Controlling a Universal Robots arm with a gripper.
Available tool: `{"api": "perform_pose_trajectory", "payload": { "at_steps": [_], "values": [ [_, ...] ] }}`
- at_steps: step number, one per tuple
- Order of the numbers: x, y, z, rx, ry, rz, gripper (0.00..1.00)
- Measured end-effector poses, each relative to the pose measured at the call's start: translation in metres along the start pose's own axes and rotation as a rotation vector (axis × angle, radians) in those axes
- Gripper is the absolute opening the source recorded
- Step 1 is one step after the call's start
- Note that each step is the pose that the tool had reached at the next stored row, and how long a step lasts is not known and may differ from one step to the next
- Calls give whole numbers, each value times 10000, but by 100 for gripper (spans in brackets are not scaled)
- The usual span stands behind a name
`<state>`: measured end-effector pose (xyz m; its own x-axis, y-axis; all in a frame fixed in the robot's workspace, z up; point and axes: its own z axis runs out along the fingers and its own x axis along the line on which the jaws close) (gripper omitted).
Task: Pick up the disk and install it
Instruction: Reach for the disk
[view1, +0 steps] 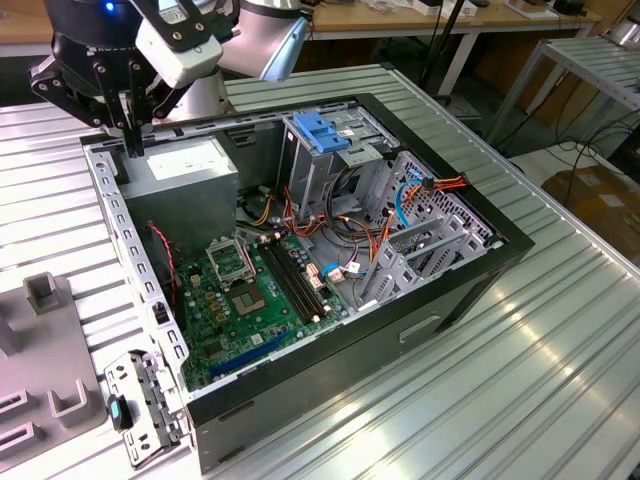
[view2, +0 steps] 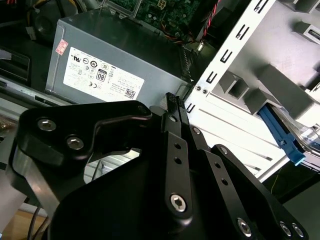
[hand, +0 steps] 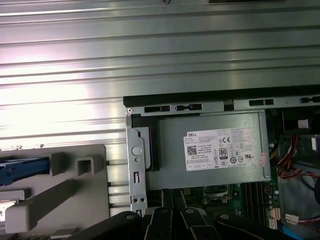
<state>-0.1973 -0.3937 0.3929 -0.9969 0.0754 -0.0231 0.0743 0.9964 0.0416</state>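
Note:
My gripper (view1: 133, 148) hangs over the back left corner of the open computer case (view1: 470, 290), just above the grey power supply box (view1: 185, 170). Its two black fingers (view2: 172, 107) are pressed together with nothing between them, so it is shut and empty. The disk shows only as a blue side rail (view2: 282, 137) and a sliver of its body, lying in the grey holder (hand: 55, 195) outside the case. That blue rail (hand: 20, 170) also appears in the first wrist view. The gripper is apart from the disk.
The metal drive cage with a blue plastic top (view1: 320, 135) stands at the back of the case. The motherboard (view1: 250, 290) and loose cables (view1: 345, 230) lie on its floor. A metal bracket (view1: 140, 405) rests on the ribbed table (view1: 520, 390) by the case's front corner.

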Motion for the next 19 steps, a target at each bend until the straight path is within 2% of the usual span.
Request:
{"api": "perform_pose_trajectory", "payload": {
  "at_steps": [19],
  "values": [
    [139,-11,-4,0,0,-1,15]
  ]
}}
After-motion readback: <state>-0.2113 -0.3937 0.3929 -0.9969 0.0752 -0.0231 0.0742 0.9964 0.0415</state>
